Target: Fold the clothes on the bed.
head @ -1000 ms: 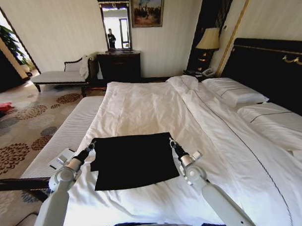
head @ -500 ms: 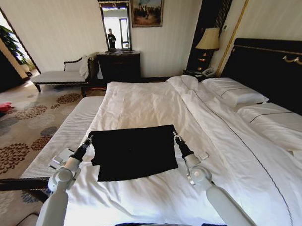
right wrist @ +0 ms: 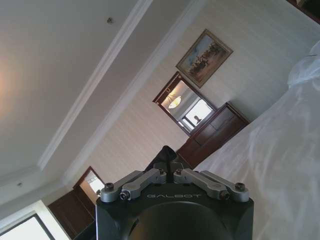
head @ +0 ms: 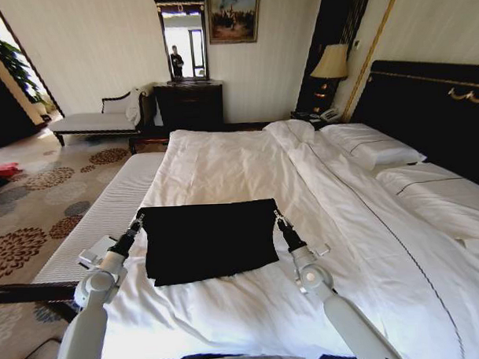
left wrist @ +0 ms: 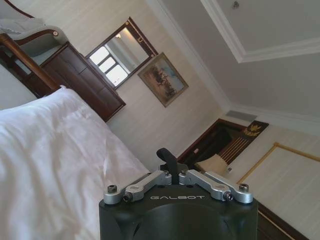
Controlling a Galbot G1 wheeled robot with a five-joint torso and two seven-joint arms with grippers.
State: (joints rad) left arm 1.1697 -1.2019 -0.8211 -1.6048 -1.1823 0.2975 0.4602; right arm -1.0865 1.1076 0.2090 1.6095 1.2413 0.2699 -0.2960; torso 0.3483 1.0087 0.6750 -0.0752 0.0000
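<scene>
Fingers of both grippers apparently pinch the clothes, long axis crosswise.

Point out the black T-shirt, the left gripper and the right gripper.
black T-shirt [head: 208, 240], head view, middle of the cloth.
left gripper [head: 139, 220], head view, tip at the shirt's corner.
right gripper [head: 279, 217], head view, tip at the shirt's other corner.

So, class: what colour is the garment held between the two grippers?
Black T-shirt, clearest in the head view.

Black T-shirt on white bed
</scene>
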